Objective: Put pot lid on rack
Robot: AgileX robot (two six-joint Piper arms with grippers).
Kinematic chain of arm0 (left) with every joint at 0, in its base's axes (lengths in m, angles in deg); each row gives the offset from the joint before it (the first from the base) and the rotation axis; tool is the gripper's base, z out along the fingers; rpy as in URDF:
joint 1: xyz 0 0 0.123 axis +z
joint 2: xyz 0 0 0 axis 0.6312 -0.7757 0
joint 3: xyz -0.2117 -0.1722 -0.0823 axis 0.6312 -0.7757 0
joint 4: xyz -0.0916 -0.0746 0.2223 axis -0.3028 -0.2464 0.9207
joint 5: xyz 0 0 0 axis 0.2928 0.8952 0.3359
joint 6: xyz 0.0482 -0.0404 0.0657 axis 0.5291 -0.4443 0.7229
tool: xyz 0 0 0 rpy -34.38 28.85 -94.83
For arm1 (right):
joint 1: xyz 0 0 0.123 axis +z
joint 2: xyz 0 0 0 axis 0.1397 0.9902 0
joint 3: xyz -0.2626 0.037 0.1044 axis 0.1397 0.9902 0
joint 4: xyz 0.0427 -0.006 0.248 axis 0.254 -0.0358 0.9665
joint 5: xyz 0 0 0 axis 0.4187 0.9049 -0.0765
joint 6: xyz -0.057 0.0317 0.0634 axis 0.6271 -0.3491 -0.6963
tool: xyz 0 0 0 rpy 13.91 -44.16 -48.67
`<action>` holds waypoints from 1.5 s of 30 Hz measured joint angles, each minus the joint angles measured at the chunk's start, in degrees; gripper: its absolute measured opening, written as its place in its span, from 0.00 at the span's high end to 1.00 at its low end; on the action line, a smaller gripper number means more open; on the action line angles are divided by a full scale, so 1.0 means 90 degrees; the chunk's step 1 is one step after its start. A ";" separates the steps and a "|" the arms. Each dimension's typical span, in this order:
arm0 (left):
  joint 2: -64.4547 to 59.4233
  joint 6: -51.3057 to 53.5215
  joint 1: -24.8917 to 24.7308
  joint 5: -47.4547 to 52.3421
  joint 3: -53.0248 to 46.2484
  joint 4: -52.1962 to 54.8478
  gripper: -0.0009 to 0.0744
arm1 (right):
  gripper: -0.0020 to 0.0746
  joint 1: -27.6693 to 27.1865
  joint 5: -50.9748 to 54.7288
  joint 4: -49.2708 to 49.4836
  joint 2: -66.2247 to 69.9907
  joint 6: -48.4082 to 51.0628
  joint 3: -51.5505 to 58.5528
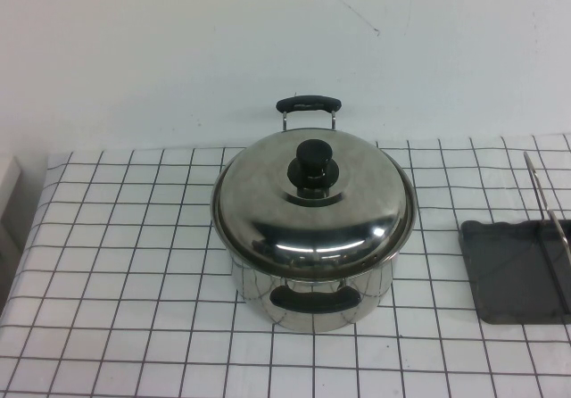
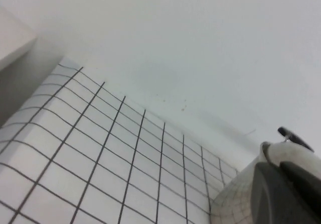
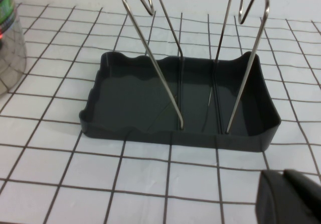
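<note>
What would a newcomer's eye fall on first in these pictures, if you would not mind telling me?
The shiny pot lid with its black knob, sitting on the steel pot mid-table, draws the eye first. Next comes the rack, wire uprights on a dark tray at the table's right edge. The left gripper and right gripper, both shut, show only at their wrist views' edges.

- Lid (image 1: 314, 206): polished steel, mirror-glossy, smooth dome; knob (image 1: 312, 164) black, looks like glossy plastic.
- Pot (image 1: 312, 295): same bright steel wall, reflective; handles (image 1: 309, 103) black, smooth, slight sheen.
- Rack (image 3: 175, 103): tray dark grey, looks plastic, smooth with a soft sheen, wavy rim; uprights (image 3: 150, 53) thin bare metal wire, shiny.
- Table cover (image 1: 134, 264): white, matt, thin dark grid lines.
- Wall (image 1: 178, 50): white, matt.
- Right gripper (image 3: 288, 196), just before the tray: dark grey, matt.
- Left gripper (image 2: 286, 194): dark grey, matt.
</note>
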 joint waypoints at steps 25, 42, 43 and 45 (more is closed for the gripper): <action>-0.4233 -0.0183 -0.2097 -0.1335 0.2668 0.3855 0.99 | 0.98 0.0000 0.0000 0.0000 0.0000 0.0000 0.0000; -0.8478 0.1607 -0.4052 -0.3410 0.4532 0.3602 0.62 | 0.98 0.0000 0.0000 0.0000 0.0000 0.0000 0.0000; -0.8613 0.1511 -0.4052 -0.3506 0.4614 0.3628 0.52 | 0.98 0.0000 0.0000 0.0000 0.0000 0.0000 0.0000; -0.8865 0.1318 -0.4063 -0.3632 0.4726 0.3658 0.35 | 0.98 0.0000 0.0000 0.0000 0.0000 0.0000 0.0000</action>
